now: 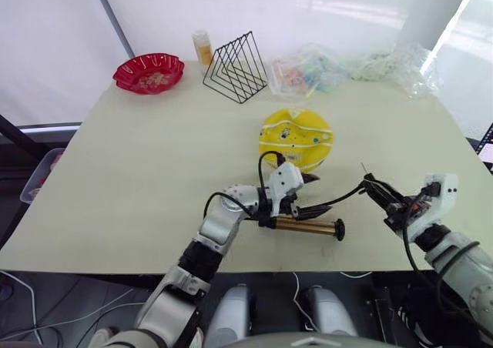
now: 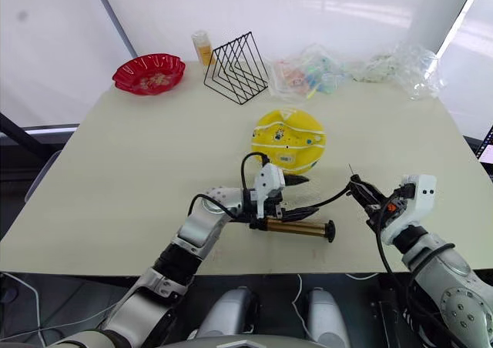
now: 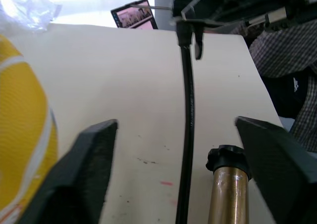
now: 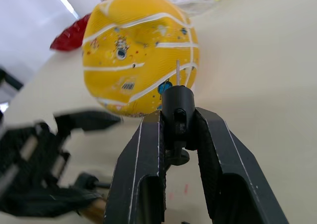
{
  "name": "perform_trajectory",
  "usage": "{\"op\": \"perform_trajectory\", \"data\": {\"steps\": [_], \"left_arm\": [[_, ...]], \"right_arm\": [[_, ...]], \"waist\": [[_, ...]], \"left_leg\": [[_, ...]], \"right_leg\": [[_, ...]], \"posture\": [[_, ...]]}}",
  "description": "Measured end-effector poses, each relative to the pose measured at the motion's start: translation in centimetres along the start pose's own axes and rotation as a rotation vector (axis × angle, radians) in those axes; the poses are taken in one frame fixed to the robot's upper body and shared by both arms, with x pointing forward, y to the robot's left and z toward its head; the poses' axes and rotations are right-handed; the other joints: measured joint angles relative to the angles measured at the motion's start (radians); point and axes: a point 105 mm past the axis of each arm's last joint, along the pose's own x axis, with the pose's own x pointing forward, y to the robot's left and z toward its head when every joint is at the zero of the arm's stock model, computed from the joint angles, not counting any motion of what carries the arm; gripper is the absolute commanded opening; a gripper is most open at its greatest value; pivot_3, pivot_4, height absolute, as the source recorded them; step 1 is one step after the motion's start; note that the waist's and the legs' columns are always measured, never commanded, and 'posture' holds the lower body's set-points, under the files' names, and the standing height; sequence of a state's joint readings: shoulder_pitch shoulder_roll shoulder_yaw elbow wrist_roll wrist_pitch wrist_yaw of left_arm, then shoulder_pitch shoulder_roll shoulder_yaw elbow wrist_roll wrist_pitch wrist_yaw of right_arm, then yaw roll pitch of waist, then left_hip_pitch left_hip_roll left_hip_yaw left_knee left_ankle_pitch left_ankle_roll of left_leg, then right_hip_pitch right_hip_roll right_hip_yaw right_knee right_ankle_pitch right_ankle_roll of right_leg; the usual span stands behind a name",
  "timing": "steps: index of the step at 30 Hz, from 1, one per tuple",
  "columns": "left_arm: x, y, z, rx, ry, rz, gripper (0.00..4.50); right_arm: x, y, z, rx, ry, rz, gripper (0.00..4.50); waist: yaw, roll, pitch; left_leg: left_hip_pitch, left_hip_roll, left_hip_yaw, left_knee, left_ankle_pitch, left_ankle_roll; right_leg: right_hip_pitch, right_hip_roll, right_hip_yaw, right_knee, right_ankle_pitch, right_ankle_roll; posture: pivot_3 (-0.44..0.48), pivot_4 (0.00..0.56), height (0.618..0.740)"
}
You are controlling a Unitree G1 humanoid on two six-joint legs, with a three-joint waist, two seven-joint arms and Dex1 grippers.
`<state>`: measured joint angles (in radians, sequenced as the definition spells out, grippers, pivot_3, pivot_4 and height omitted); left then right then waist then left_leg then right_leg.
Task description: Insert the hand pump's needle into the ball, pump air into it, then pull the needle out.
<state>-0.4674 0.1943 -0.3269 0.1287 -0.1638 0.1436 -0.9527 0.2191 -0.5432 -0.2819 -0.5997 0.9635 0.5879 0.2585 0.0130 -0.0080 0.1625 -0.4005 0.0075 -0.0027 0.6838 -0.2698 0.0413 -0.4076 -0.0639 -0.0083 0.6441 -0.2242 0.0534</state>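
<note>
I have the needle point(image 4: 177, 73) fitting clamped in the right gripper point(image 1: 383, 195), near right of the ball point(image 1: 296, 138) mid-desk; left gripper point(image 1: 302, 194) spread over the pump point(image 1: 306, 226). Next: align needle with valve

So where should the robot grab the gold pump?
Around the middle of the hand pump's gold barrel, coming from above: it lies flat on the table, and the open left gripper hangs over it. The round tube suits fingers closing across it.
</note>
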Motion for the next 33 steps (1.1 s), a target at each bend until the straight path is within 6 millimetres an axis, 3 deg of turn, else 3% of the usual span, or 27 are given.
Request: {"op": "perform_trajectory", "data": {"steps": [4,11,15,21,27,33], "left_arm": [[-1.8,1.3,1.3,-0.002,-0.025,0.044,4.44],[-5.4,6.4,5.1,0.046,-0.028,0.207,4.44],[-5.8,7.6,4.8,0.007,-0.006,0.235,4.44],[-8.1,12.9,6.0,0.051,0.050,0.373,4.44],[-7.8,14.8,4.5,0.032,0.123,0.395,4.44],[-6.6,16.3,5.2,0.037,0.148,0.383,4.44]], "right_arm": [[-1.0,0.3,-0.1,-0.185,0.034,0.074,0.36],[-1.8,0.5,0.3,-0.468,0.015,0.217,0.36],[-1.9,0.2,0.0,-0.525,-0.005,0.234,0.36],[-2.0,0.1,-0.6,-0.604,-0.033,0.267,0.36],[-2.0,0.3,-0.7,-0.618,-0.053,0.277,0.36],[-1.9,0.5,-0.8,-0.629,-0.068,0.282,0.36]], "waist": [[0.000,0.000,0.000],[0.001,-0.002,0.001],[0.001,-0.002,0.002],[0.001,-0.005,0.004],[0.002,-0.006,0.005],[0.001,-0.008,0.006]], "left_leg": [[0.000,0.000,0.000,0.000,0.000,0.000],[0.001,-0.001,0.000,0.000,0.000,0.000],[0.000,-0.001,0.001,0.000,0.000,0.000],[0.001,-0.002,0.001,0.000,0.000,0.000],[0.000,-0.002,0.001,0.000,0.000,0.000],[0.000,-0.002,0.001,0.000,0.000,0.000]], "right_leg": [[0.000,0.000,0.000,0.000,-0.001,0.002],[0.000,0.001,0.000,0.000,-0.001,0.004],[0.000,0.001,0.000,0.000,0.001,0.001],[0.000,0.002,0.000,0.000,0.000,0.001],[0.000,0.002,0.000,-0.001,0.001,0.000],[0.000,0.002,0.000,-0.001,0.001,0.000]], "posture": [[0.000,0.150,0.737],[0.000,0.150,0.737],[0.000,0.150,0.737],[0.000,0.150,0.737],[0.000,0.150,0.737],[0.000,0.150,0.737]]}}
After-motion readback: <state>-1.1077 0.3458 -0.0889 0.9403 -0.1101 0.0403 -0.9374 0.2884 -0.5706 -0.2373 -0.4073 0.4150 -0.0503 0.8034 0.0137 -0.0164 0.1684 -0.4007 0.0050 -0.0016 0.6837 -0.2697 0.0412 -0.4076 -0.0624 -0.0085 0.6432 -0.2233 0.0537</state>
